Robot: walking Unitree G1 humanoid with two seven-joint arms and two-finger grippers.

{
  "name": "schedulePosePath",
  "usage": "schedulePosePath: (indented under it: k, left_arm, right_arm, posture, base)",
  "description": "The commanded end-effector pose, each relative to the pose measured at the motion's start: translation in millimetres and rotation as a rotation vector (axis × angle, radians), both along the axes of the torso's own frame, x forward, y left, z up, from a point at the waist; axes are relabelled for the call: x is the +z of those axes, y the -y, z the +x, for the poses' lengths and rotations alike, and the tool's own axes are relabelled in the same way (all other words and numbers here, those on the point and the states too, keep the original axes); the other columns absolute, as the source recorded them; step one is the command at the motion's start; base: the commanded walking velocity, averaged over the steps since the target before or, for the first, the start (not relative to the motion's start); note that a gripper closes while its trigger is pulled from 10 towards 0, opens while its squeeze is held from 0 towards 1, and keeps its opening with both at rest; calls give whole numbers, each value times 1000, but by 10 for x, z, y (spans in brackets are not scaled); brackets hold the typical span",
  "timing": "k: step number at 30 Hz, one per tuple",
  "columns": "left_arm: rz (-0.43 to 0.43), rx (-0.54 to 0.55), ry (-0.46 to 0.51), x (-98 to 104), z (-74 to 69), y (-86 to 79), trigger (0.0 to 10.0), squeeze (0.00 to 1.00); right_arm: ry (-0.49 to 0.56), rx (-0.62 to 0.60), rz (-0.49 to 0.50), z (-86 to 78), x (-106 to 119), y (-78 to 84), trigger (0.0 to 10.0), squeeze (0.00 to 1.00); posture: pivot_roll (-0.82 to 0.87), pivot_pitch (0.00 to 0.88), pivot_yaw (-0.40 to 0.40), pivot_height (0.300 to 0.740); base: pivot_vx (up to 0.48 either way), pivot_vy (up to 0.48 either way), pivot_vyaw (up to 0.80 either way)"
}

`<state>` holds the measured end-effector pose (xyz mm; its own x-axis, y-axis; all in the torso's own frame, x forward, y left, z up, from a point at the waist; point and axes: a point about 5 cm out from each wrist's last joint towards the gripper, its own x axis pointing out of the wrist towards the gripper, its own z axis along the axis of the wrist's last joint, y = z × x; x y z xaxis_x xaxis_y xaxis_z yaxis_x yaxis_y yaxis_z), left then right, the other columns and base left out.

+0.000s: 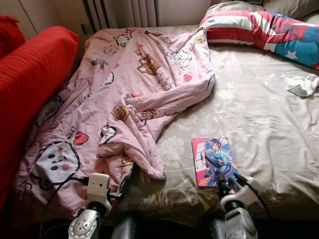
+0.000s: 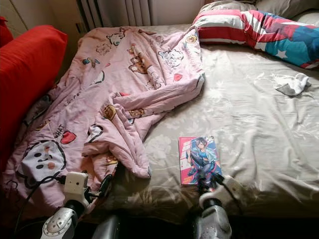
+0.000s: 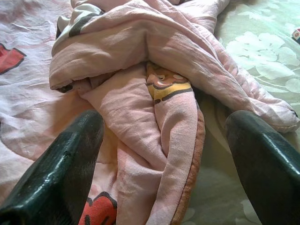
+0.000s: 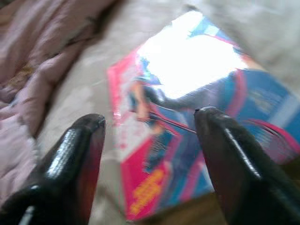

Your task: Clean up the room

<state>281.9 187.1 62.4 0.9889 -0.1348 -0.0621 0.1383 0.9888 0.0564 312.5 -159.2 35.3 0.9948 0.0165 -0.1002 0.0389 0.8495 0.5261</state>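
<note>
— Comic book lies flat on the bed, near its front edge; our right gripper hovers above it, fingers spread.

— So nothing's tidied yet. Pink blanket rumpled, a white cloth, perhaps a sock, loose. Our left gripper gapes empty.

Glossy comic book flat on bed

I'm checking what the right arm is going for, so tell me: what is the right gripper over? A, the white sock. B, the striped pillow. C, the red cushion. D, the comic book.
D: the right gripper is open, its fingers spread above the near edge of the comic book on the bed sheet.
</note>
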Motion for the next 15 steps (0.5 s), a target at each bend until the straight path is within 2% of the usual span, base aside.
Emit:
schedulePosePath:
  k: [1, 2, 3, 4, 5, 6, 10, 15]
  left_arm:
    - [28, 4, -34, -73, -65, -30, 10000, 0]
    - [27, 4, -34, -74, -66, -30, 10000, 0]
    - [26, 4, -36, -77, -69, -30, 10000, 0]
    - [26, 5, -37, -80, -73, -28, 10000, 0]
    - [26, 5, -38, -82, -75, -27, 10000, 0]
    - [25, 5, -38, -83, -78, -23, 10000, 0]
    - [23, 7, -37, -75, -74, -18, 10000, 0]
    - [16, 11, -25, -45, -41, -12, 10000, 0]
  right_arm:
    - [12, 20, -17, 5, 18, -23, 10000, 1000]
    - [16, 42, -45, 22, 36, -40, 10000, 1000]
    - [-4, 91, -137, 47, 45, -78, 10000, 1000]
    - [-19, 118, -198, 58, 42, -99, 10000, 447]
    - [-28, 133, -240, 62, 38, -110, 10000, 447]
    - [-39, 147, -277, 66, 32, -117, 10000, 0]
    - [-45, 179, -342, 105, 56, -138, 10000, 0]
    - [-45, 136, -296, 142, 93, -113, 10000, 0]
  posture:
    - [82, 243, 70, 587]
    - [81, 243, 68, 587]
    - [78, 246, 67, 587]
    - [78, 250, 65, 587]
    - [78, 250, 65, 587]
    - [83, 253, 64, 587]
    - [93, 257, 55, 587]
    - [90, 254, 48, 587]
  base:
    - [0, 0, 0]
    - [0, 0, 0]
    - [0, 0, 0]
    - [0, 0, 0]
    - [0, 0, 0]
    - [0, 0, 0]
    - [0, 0, 0]
    - [0, 0, 0]
